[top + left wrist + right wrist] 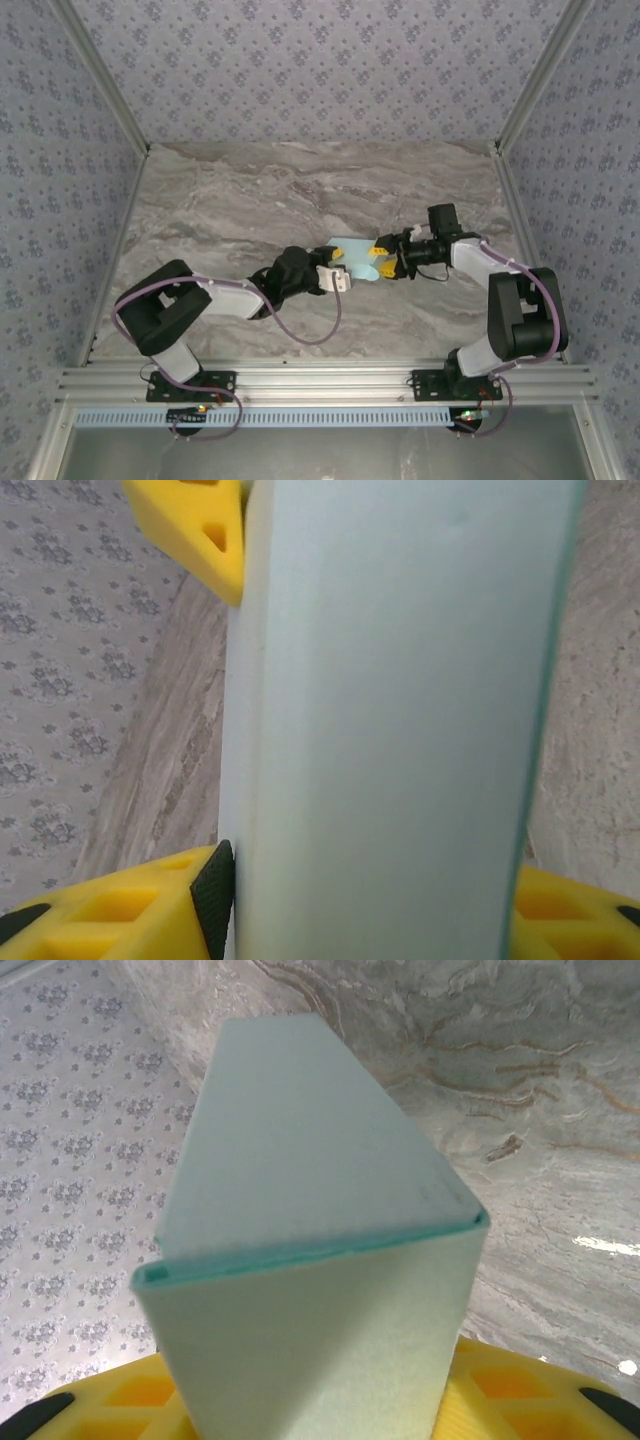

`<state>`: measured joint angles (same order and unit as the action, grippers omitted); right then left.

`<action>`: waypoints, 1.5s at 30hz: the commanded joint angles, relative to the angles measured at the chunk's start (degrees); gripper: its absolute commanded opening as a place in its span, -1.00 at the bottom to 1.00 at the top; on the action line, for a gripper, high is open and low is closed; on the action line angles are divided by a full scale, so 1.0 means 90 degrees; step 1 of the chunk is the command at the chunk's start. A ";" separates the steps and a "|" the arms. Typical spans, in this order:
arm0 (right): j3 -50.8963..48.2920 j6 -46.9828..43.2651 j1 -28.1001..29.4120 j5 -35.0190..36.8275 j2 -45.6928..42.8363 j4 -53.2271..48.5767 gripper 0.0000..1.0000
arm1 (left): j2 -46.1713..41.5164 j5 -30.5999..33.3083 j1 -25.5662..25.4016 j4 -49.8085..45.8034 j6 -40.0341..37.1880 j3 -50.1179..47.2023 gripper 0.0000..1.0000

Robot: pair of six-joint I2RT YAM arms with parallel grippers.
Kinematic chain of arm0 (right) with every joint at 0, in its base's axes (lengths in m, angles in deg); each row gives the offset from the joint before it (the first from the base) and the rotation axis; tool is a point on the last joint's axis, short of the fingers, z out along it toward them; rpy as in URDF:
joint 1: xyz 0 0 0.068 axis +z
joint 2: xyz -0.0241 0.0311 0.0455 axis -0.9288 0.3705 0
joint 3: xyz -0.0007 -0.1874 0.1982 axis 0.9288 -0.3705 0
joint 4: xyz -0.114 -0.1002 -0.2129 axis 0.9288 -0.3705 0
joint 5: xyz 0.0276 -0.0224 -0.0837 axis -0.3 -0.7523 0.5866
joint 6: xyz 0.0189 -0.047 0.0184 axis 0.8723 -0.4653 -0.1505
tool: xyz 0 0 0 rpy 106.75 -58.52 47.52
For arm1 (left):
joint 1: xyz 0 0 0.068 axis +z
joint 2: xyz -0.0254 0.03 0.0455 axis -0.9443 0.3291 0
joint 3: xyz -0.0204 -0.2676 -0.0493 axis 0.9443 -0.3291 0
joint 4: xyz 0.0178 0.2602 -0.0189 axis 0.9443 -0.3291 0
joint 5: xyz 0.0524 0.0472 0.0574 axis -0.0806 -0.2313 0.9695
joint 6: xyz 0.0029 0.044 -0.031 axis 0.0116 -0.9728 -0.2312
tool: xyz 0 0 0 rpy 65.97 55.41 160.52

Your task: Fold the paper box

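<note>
At table centre, the paper box (355, 262) sits between my two grippers, one on each end. Top view: my left gripper (342, 268) is at its left end and my right gripper (384, 260) at its right end, with the arms reaching in from both sides over the marble table (250, 190). Can't tell from there whether the box rests on the table or hangs clear of it

Right wrist cam: the box sticks straight out from between my yellow fingers (520, 1385), and a cut edge runs across it where two panels meet. Card fills the whole gap with a finger on either side, but right is opening, letting go of the box

Left wrist cam: a flat aqua panel runs up the frame between my fingers. One finger's black pad (212, 890) touches the panel's left edge. The other finger (570, 910) sits partly behind the card's right edge, contact hidden. Left straddles the box, can't tell whether it grips. A right-gripper finger (195, 530) sits against the panel's far end
</note>
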<state>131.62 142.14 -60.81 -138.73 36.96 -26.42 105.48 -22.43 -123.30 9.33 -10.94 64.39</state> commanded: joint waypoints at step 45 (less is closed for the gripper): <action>0.0430 -0.3818 0.0176 0.1573 -0.0907 -0.1055 0.69 | 0.0524 -0.1240 0.0650 -0.9428 0.0695 0.4239 -0.04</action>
<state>136.39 112.19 -59.83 -126.31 31.21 -36.58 108.23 -31.02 -117.37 -71.70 -5.32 101.39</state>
